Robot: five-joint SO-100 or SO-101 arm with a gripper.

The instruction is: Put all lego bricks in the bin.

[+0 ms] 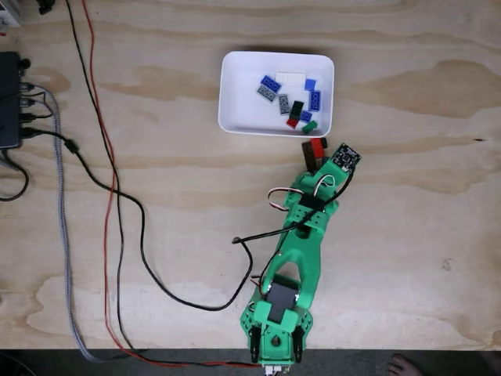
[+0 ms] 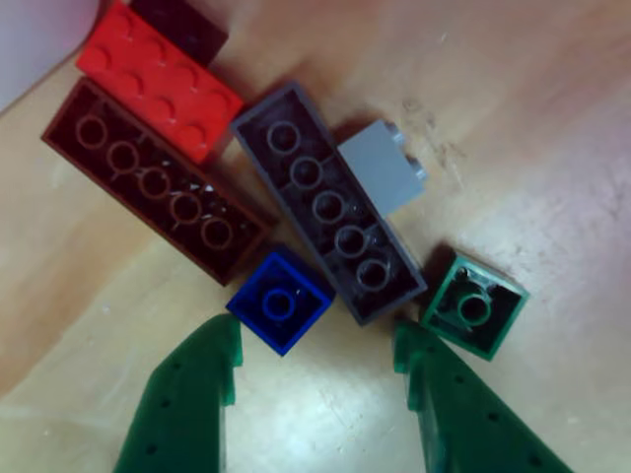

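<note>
The white bin (image 1: 235, 110) lies on the plywood table and holds several lego bricks (image 1: 271, 84) in blue, grey, white, red and green. Just outside its lower right corner a small pile of bricks (image 1: 314, 146) rests on the table. In the other view this pile is a red brick (image 2: 158, 79), a dark brown brick (image 2: 148, 182), a dark grey brick (image 2: 325, 202), a light grey one (image 2: 380, 168), a small blue one (image 2: 279, 301) and a small green one (image 2: 475, 304). My gripper (image 2: 315, 340) (image 1: 314, 162) is open just short of the pile, with the blue brick ahead of the gap.
Black, red and braided cables (image 1: 109, 180) run across the left half of the table to a black box (image 1: 9, 98) at the left edge. The arm's base (image 1: 275, 329) stands at the front edge. A bare foot (image 1: 407, 365) shows below the table.
</note>
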